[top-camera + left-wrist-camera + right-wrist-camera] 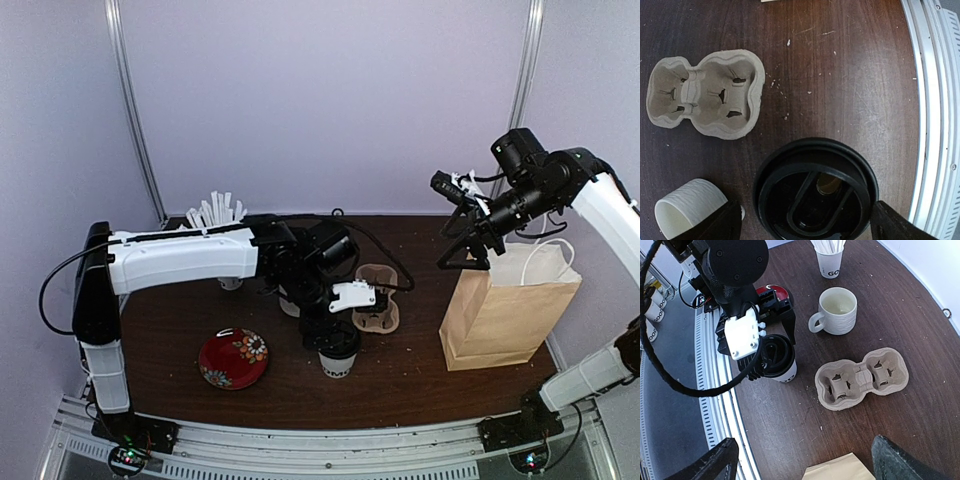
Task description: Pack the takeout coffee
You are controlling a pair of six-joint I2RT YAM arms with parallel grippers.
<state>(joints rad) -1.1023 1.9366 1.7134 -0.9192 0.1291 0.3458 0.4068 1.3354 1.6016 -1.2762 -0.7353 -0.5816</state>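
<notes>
The takeout coffee cup (338, 362) stands near the front middle of the table, white with black lettering, and its black lid (815, 190) sits on top. My left gripper (335, 335) hovers right over it, open. In the left wrist view its fingers (715, 225) stand either side of the lid, the left one clearly apart from it. The cup also shows in the right wrist view (785, 371). My right gripper (463, 255) is open and empty, high above the left edge of the brown paper bag (505, 305).
A two-cup pulp carrier (377, 298) lies between cup and bag. A white ceramic mug (837, 310) stands behind the cup. A paper cup of straws (225, 215) is at the back left. A red plate (233, 358) lies front left. The metal table rail (935, 125) is near.
</notes>
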